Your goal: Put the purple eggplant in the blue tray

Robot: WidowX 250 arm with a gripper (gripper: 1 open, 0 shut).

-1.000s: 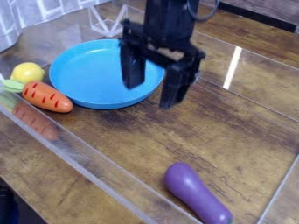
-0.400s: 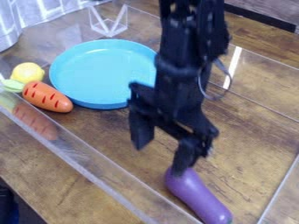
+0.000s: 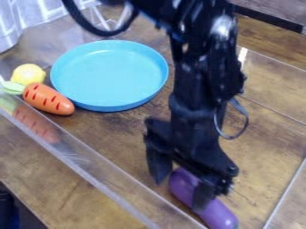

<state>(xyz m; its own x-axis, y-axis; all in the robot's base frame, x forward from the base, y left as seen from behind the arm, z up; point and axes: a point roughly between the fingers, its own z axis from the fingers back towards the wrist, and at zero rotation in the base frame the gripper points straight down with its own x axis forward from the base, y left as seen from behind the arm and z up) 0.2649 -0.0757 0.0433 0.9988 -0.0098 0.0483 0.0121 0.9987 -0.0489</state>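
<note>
One yellow lemon-like toy (image 3: 27,74) and one orange carrot (image 3: 48,99) were seen at nine o'clock, one blue tray (image 3: 107,75) at eleven. The fingers (image 3: 191,182), spread wide and empty, had been lowered from over the tray to straddle the single purple eggplant (image 3: 203,202), lying on the counter (image 3: 107,170) at five o'clock; grasping appeared imminent.

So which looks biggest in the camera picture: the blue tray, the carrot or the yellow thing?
1. Blue tray, by far the largest.
2. Carrot.
3. Yellow thing, smallest.
</note>
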